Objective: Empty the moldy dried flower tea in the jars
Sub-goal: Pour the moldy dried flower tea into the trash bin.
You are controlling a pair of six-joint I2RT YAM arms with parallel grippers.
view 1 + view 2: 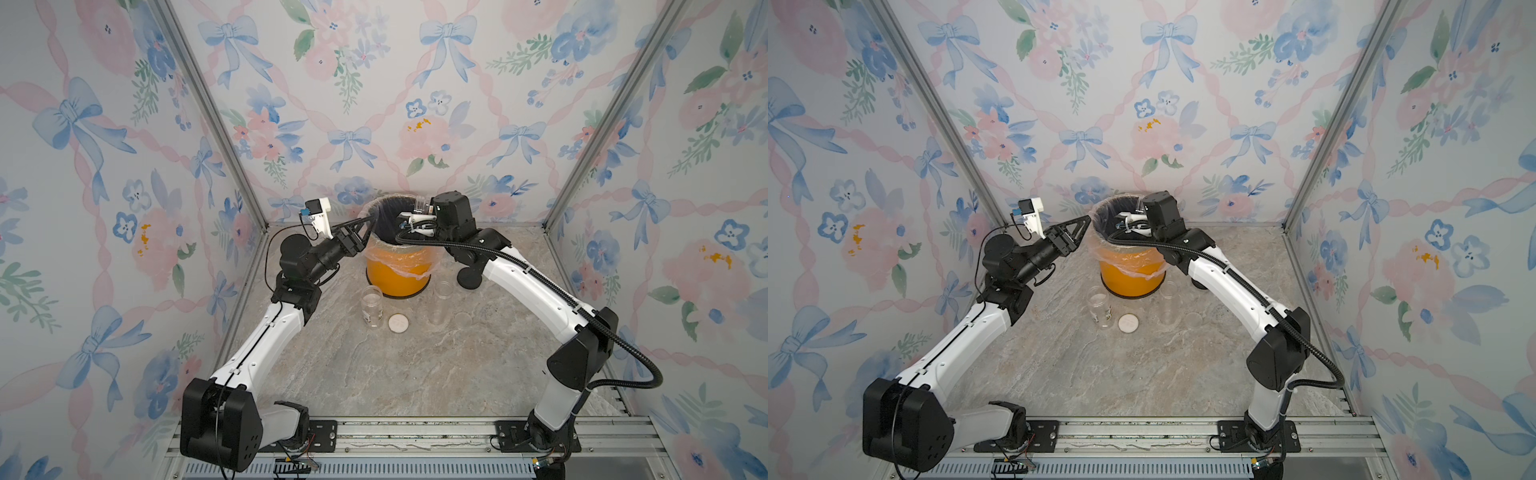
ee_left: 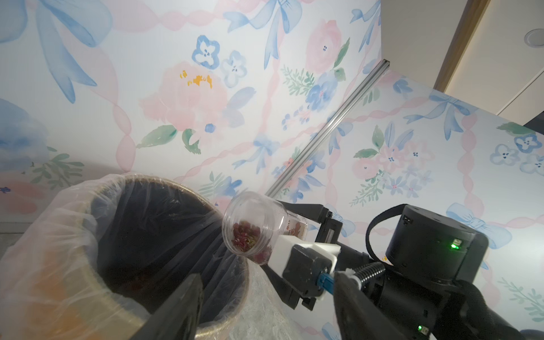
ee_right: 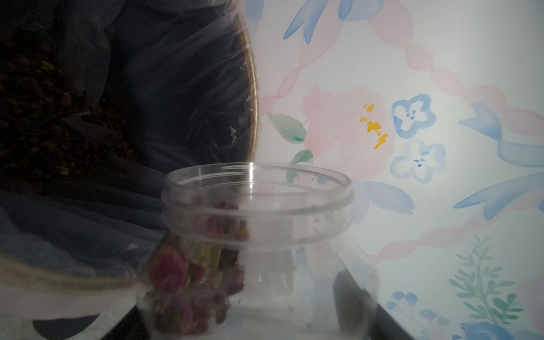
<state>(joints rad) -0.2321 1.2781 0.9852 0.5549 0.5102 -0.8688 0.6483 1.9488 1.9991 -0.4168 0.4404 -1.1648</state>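
While the right fingers (image 2: 284,225) clamp the clear squarish labelled plastic jar (image 2: 254,219), its long axis runs straight out from them, near level, mouth foremost above the rim of the orange round bin with clear liner (image 1: 397,278). Reddish dried flower tea (image 2: 245,238) lies on the lower wall just inside the mouth. The pour likely needs more downward tilt. The left fingers (image 1: 365,227) stand spread and empty beside the opposite rim.
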